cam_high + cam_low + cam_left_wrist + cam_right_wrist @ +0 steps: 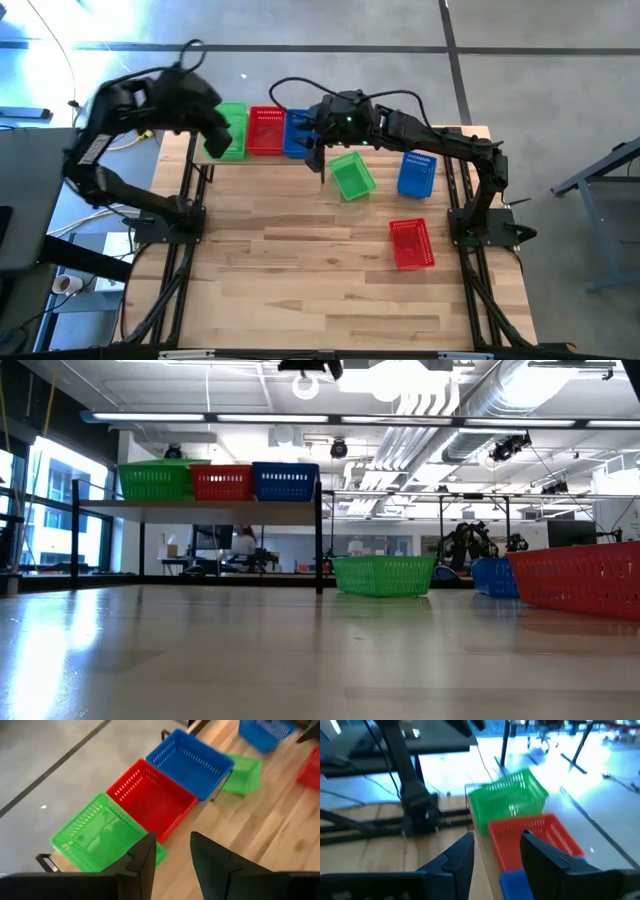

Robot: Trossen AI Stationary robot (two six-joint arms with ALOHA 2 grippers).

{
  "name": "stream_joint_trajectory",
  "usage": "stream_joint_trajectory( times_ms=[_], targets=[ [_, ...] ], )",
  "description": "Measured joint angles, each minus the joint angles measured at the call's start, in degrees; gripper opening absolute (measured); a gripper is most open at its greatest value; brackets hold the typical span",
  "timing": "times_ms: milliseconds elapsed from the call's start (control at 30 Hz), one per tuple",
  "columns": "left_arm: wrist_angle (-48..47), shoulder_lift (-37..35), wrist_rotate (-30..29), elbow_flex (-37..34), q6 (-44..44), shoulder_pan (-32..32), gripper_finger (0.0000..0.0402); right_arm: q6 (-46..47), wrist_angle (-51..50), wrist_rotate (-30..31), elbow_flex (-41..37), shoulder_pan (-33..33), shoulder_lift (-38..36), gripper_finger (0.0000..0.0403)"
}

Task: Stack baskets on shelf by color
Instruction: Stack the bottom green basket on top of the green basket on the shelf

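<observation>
The left gripper (170, 855) is held empty, fingers apart, above the green basket (231, 130) on the shelf (200, 510); the right gripper (497, 852), likewise parted and empty, is poised over the shelf's blue basket (296, 132), with a red basket (265, 130) seated between them

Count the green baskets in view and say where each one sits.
2 clearly visible. One green basket sits at the left end of the shelf; the other green basket sits on the table beside the shelf. More may be nested unseen.
</observation>
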Motion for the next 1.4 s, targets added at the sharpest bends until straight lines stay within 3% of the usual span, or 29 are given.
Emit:
stream_joint_trajectory(
  times_ms=[233,533,800,1100,1400],
  targets=[
    [0.09,-4.17,-4.63,-1.76,-5.91,-9.80,0.0113,1.53,11.29,-4.06,0.00,0.00,0.03,0.0146],
    [5.51,-16.08,-7.46,-21.45,-13.19,-19.56,0.0113,3.38,24.44,-5.11,0.03,-1.01,1.72,0.0146],
    [15.52,-27.79,-5.31,-35.59,-18.46,-23.59,0.0113,5.25,22.71,-5.74,8.54,-1.46,5.32,0.0146],
    [14.80,-34.40,-4.57,-39.21,-19.45,-24.56,0.0113,2.23,11.90,-6.40,24.02,-1.52,14.68,0.0146],
    [14.81,-38.30,-5.79,-39.21,-19.45,-24.54,0.0113,-5.01,10.99,-10.18,20.30,-1.46,18.96,0.0146]
  ],
)
